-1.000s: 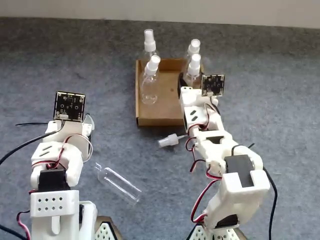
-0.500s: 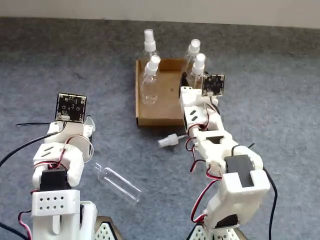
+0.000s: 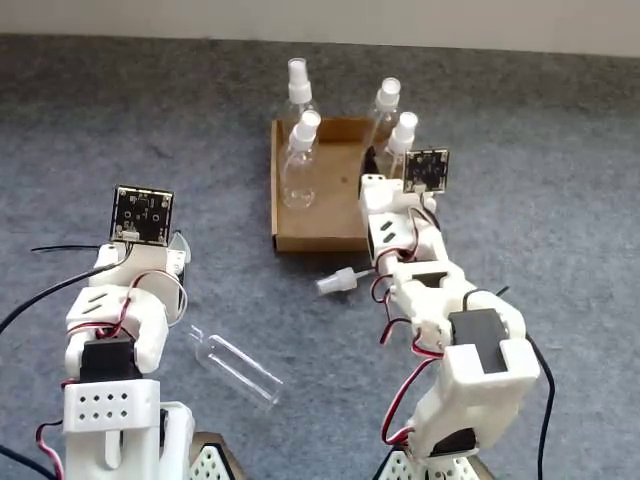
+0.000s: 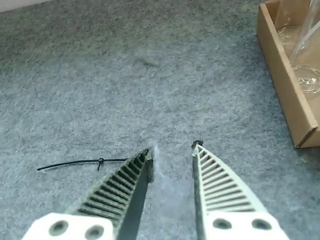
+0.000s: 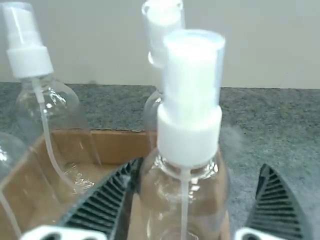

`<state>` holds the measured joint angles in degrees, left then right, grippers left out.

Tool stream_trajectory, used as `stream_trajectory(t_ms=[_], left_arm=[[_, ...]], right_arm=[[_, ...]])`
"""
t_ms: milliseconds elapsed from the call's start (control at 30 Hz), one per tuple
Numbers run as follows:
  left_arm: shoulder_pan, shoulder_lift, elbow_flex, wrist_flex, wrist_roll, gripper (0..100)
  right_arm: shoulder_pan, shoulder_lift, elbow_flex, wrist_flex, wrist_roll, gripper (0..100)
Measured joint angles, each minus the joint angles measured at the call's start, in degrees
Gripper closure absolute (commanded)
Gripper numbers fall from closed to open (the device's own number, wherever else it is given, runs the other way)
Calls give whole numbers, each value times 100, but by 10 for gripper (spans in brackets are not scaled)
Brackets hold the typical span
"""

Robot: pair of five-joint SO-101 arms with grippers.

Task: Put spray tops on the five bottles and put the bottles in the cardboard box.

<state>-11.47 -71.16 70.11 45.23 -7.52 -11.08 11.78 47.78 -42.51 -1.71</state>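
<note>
Now your right gripper (image 5: 198,169) gapes wide round a capped bottle (image 5: 189,125) by the box's (image 5: 112,145) right edge, left gripper (image 4: 171,148) narrower; withdraw, then cap the last bottle (image 3: 238,367).

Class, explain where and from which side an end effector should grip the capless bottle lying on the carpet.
Probably mid-body, from above, closing across its long axis: the bottle lies flat on its side at a diagonal, and its walls run straight and parallel there, unlike the narrow neck.

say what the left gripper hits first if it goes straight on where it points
Likely the left gripper meets only bare carpet; the black tie and the box lie off to either side.
</note>
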Motion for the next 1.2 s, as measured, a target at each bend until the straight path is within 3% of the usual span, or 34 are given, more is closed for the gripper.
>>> stream_trajectory(t_ms=[1200], left_arm=[[-18, 0, 0, 0, 0, 870]], right_arm=[[-114, -5301, 0, 5433, 0, 707]])
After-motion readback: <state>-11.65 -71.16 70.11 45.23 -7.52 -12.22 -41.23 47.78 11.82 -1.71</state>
